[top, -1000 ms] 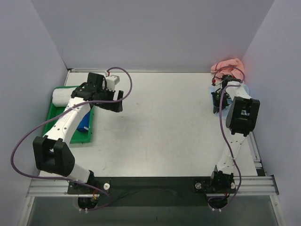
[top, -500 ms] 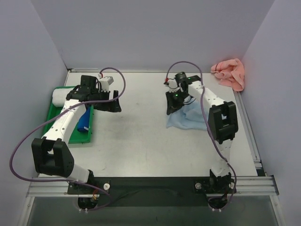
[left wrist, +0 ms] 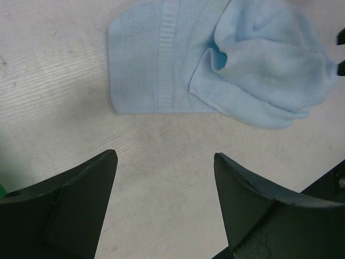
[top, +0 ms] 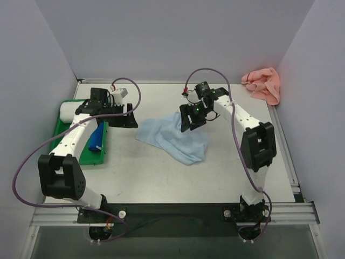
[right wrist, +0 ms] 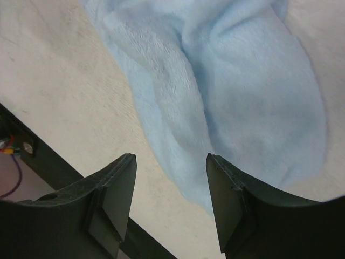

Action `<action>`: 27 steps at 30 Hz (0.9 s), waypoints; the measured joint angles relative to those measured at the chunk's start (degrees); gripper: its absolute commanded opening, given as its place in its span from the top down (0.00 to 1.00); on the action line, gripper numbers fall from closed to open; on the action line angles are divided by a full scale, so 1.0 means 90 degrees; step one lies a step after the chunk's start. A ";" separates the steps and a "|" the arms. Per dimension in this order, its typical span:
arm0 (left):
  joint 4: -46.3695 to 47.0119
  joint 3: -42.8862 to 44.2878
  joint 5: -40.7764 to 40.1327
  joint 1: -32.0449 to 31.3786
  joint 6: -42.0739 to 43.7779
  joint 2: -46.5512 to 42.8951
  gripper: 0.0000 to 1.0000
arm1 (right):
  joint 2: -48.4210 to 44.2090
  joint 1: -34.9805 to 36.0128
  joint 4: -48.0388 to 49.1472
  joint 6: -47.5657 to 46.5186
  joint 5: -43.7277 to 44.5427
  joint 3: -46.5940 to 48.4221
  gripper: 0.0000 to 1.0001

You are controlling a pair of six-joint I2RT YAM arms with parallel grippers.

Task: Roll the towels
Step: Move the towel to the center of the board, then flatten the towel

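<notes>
A light blue towel (top: 172, 138) lies crumpled and partly spread in the middle of the table, also seen in the left wrist view (left wrist: 215, 65) and the right wrist view (right wrist: 242, 81). My right gripper (top: 188, 122) (right wrist: 170, 159) hovers open over its far right edge, with nothing between the fingers. My left gripper (top: 129, 116) (left wrist: 164, 156) stands open above bare table, just left of the towel's near corner. A salmon pink towel (top: 263, 84) lies bunched in the back right corner, away from both grippers.
A green tray (top: 63, 141) sits at the left edge, holding a white roll (top: 67, 110) and a dark blue object (top: 97, 138). Walls close in the table at the back and on both sides.
My right arm brought the blue towel from the right side to the table's middle and opened its jaws, so the towel now lies loose. My left gripper stayed almost in place.
</notes>
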 measured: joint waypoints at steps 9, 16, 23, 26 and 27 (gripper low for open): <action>0.0272 -0.0002 -0.0617 -0.0367 0.0027 0.1498 0.31 | -0.0648 0.0379 0.0117 -0.0330 0.0874 -0.0503 0.41; 0.0308 0.0430 -0.1115 -0.0580 0.0092 0.2528 0.36 | 0.0019 0.0721 0.0131 -0.0374 0.1246 -0.0522 0.32; 0.0415 0.0857 -0.1343 -0.0799 0.0046 0.3130 0.62 | 0.0466 0.0903 0.0158 -0.0425 0.1532 -0.0323 0.62; 0.0498 0.0986 -0.1394 -0.0857 0.0039 0.3276 0.86 | 0.0488 0.0901 0.0155 -0.0461 0.1647 -0.0323 0.98; 0.0515 0.0988 -0.1394 -0.0867 0.0039 0.3291 0.98 | 0.0486 0.0889 0.0158 -0.0493 0.1685 -0.0323 1.00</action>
